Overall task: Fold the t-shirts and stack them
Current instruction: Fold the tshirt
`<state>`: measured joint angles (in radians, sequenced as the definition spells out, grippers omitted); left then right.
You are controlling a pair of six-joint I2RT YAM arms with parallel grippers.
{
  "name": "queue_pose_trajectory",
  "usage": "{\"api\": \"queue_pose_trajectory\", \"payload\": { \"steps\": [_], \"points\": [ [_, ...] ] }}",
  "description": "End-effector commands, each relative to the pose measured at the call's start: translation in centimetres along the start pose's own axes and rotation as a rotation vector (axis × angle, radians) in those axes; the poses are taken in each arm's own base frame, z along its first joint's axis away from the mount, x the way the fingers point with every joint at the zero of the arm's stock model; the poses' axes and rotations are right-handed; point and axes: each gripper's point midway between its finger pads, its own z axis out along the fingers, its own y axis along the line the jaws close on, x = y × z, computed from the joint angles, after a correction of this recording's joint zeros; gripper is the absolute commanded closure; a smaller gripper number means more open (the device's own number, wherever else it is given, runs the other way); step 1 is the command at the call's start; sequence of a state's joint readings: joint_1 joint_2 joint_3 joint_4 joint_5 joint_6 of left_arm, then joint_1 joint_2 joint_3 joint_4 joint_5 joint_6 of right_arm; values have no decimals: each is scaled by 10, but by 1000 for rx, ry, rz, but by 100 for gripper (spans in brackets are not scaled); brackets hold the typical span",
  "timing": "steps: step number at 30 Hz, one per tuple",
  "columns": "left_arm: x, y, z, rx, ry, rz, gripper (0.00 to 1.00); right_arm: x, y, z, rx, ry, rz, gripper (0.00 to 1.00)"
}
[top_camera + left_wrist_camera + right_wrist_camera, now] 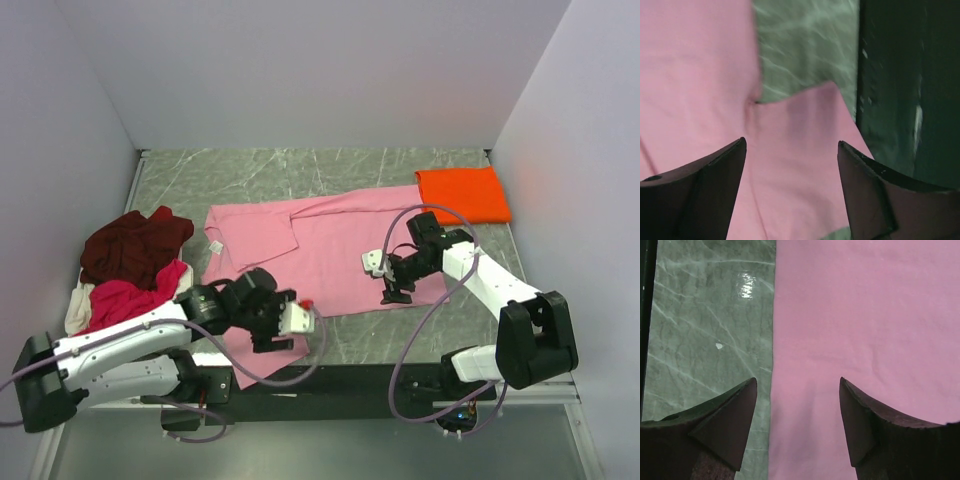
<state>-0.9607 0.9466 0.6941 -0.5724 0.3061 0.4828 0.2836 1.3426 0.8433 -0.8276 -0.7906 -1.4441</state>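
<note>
A light pink t-shirt (320, 245) lies spread flat across the middle of the table. My left gripper (272, 335) is open just above its near-left sleeve (805, 150), jaws straddling the cloth. My right gripper (395, 290) is open over the shirt's near side edge (840, 340), one finger above bare table. A folded bright orange t-shirt (463, 194) lies at the back right. A heap of dark maroon (135, 245), magenta-red (125, 298) and cream (78, 310) shirts sits at the left.
The table is grey-green marble (270, 175) with white walls on three sides. A dark rail (330, 378) runs along the near edge and shows in the left wrist view (905, 85). Purple cables loop from both arms.
</note>
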Motion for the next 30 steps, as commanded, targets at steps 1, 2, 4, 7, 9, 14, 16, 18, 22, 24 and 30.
{"api": "queue_pose_trajectory", "payload": {
  "steps": [1,2,4,7,9,14,16,18,22,24,30],
  "points": [
    [33,-8,6,3,178,135,26,-10,-11,-5,49,-20,-4,27],
    [34,-14,9,28,196,158,31,-10,-13,-5,56,-20,2,27],
    [44,-24,14,78,263,166,49,-8,-14,-5,67,-17,9,27],
    [60,-42,18,140,351,210,52,-6,-16,-6,83,-16,14,27],
    [65,-53,19,178,380,236,52,-4,-15,-6,85,-15,18,27],
    [66,-57,14,167,426,239,50,0,-17,-10,92,-26,45,27],
    [41,-46,11,79,390,172,56,1,-15,-9,81,-25,54,27],
    [0,-26,7,-51,327,82,58,1,-12,-8,69,-27,49,27],
    [-46,-19,-4,-154,322,-222,55,0,-12,-7,66,-37,52,27],
    [-52,-22,-3,-154,339,-301,55,-1,-18,-8,80,-35,78,27],
    [-49,43,-17,-445,217,-583,39,18,-113,-41,454,89,380,28]
  ]
}}
